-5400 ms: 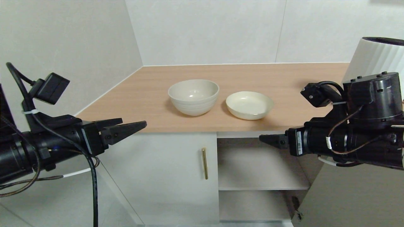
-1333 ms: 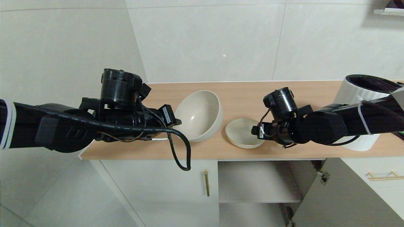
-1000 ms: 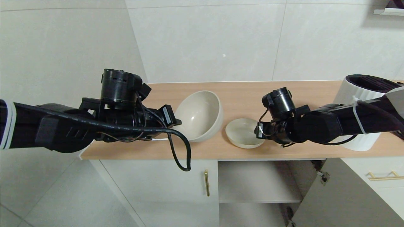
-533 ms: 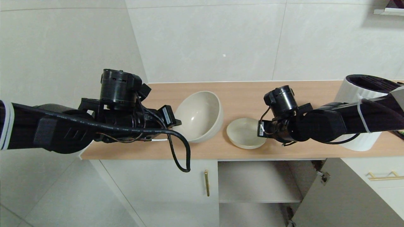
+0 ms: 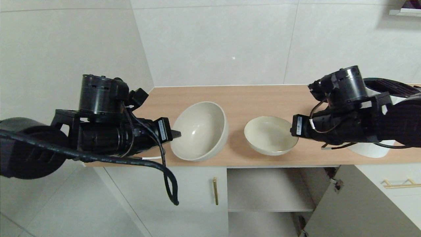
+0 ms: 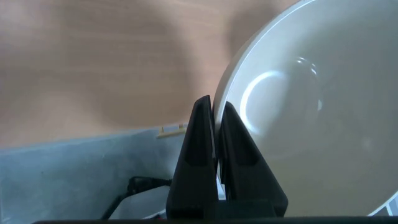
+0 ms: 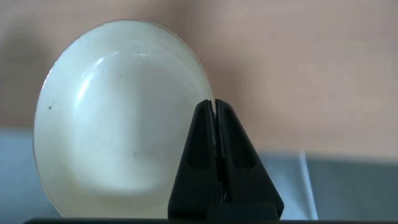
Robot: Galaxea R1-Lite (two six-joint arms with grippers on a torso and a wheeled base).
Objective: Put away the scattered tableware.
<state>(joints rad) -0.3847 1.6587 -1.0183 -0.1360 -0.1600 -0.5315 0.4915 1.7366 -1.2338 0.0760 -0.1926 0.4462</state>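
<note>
Ceramic rims clamped: left gripper (image 6: pixel 214 112) holds deep bowl (image 5: pixel 201 130), right gripper (image 7: pixel 215 111) shallow bowl (image 5: pixel 269 134) (thin pinches); descend level toward six-o'clock cabinet shelf (image 5: pixel 267 190).

Head camera overlooks counter (image 5: pixel 250 98); left wrist hugs big bowl (image 6: pixel 298 112), right small bowl (image 7: pixel 124 124), probably downward.

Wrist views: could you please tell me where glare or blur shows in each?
Left wrist view: a curved glare arc inside the large bowl, the countertop behind it soft. Right wrist view: only a faint sheen in the small bowl, countertop blurred.
</note>
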